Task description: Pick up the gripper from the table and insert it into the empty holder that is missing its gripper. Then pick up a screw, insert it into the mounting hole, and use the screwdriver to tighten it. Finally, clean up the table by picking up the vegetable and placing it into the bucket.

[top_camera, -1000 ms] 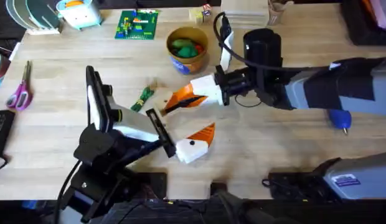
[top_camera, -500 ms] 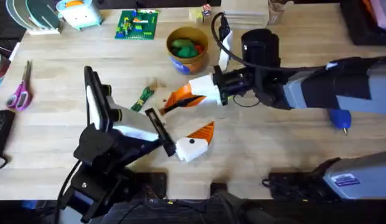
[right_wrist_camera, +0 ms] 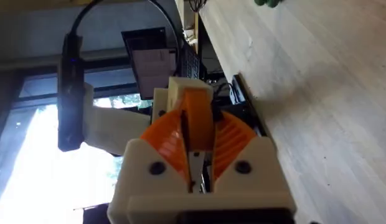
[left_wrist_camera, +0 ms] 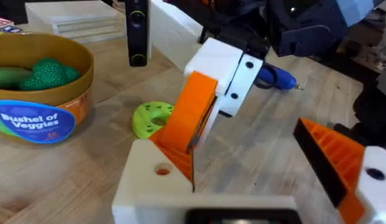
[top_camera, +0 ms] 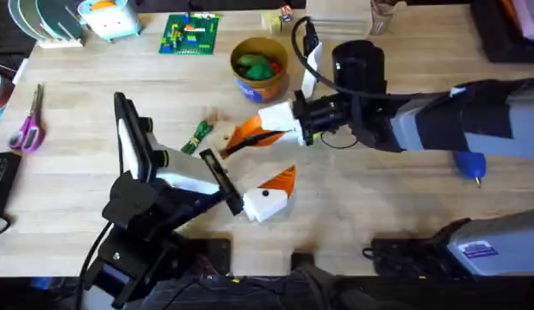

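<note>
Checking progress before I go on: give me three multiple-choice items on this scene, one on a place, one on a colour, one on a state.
1. Where is the vegetable? A in the right gripper; B on the table; C on the brick plate.
2. The screwdriver is: A red; B blue; C white.
3. The right gripper is: A open; B shut on nothing; C shut on the orange gripper.

B: it lies on bare wood.
B: its blue body shows beside the right arm.
C: the wedge sits clamped between its pads.
</note>
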Motion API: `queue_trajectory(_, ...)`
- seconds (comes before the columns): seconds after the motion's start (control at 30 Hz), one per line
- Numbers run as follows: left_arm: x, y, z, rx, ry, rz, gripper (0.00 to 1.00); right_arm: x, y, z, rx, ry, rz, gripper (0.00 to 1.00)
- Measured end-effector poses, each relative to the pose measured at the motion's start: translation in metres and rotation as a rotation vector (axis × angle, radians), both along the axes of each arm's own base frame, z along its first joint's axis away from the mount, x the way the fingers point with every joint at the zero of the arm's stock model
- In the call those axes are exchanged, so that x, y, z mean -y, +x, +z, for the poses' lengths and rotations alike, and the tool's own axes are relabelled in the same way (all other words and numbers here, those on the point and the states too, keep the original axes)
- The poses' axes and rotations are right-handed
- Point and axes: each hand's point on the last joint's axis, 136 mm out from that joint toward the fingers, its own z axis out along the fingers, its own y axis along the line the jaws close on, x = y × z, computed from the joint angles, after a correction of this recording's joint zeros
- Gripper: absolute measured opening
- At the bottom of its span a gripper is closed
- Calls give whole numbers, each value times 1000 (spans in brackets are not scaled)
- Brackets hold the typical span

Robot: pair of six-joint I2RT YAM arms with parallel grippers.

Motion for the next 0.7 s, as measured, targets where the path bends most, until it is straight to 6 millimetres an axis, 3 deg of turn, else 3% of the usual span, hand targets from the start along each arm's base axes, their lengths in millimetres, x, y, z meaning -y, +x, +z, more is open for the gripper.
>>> queue_trajectory(0.7, 1, -1, -1, 5, 10, -7, 992, 0, -1, -5, -12, -9, 3, 425)
